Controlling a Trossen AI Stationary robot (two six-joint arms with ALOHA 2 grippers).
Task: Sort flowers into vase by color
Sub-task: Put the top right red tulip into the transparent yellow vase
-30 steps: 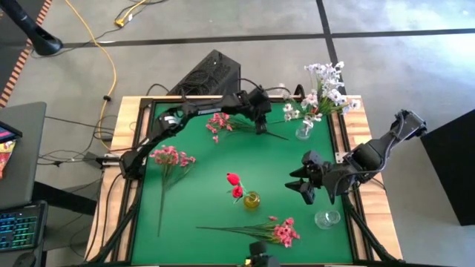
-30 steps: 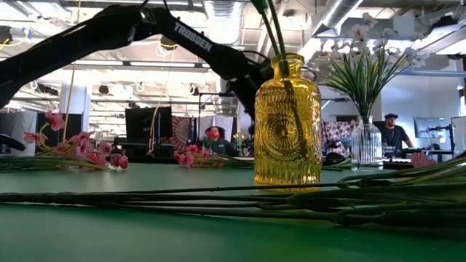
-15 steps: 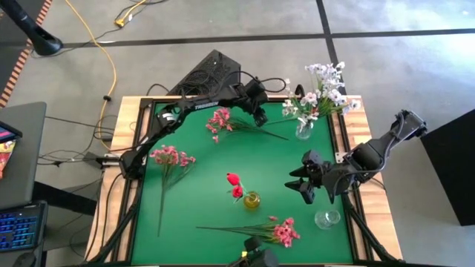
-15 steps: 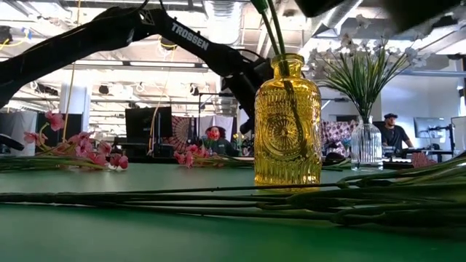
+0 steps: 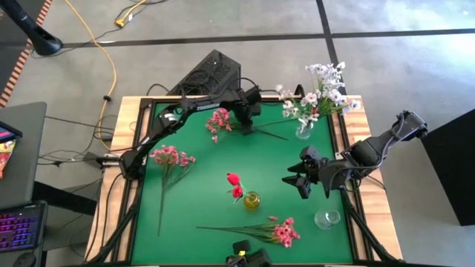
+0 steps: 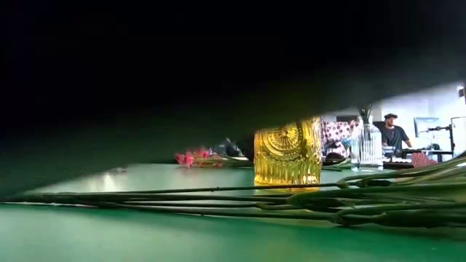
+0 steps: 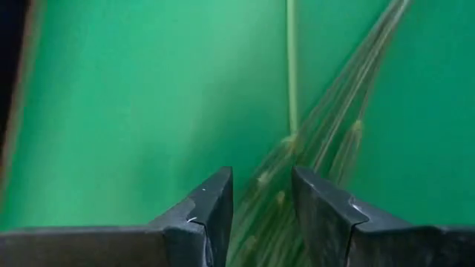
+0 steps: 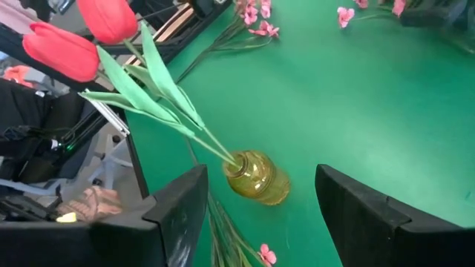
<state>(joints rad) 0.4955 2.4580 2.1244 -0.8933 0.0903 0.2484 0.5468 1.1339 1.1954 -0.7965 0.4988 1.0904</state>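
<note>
Green felt is covering the table (image 5: pixel 215 167), which is sitting on a grey floor crossed by dark lines; a yellow cable (image 5: pixel 104 55) is trailing across that floor beyond the far edge.

Left arm is reaching from the left side across the far part of the table, its forearm running level toward the far middle; the left gripper (image 5: pixel 247 117) is pointing down at the stems of a pink spray (image 5: pixel 220 120) lying near the far edge; its fingers (image 7: pixel 204 215) are standing slightly spread with green stems (image 7: pixel 286 170) showing in the gap, and nothing is being pinched.

Right arm is angling in from the right edge, elbow raised outside the table; the right gripper (image 5: pixel 299 183) is hanging over the right-centre of the felt, fingers (image 8: pixel 178 211) spread wide and holding nothing, aimed toward the yellow bottle (image 5: pixel 251 199).

Red tulips (image 5: pixel 234 184) are standing in the yellow bottle near the table's centre; white sprays (image 5: pixel 319 96) are standing in a clear vase (image 5: pixel 303 130) at the far right corner; an empty clear vase (image 5: pixel 326 218) is sitting near the right front.

A second pink spray (image 5: pixel 172 156) is lying on the left side of the felt; a third pink spray (image 5: pixel 280 232) is lying along the front edge, stems pointing left.

In the low view a dark shape (image 6: pixel 182 65) is blocking most of the frame; a person (image 6: pixel 393 132) is showing in the room behind.
</note>
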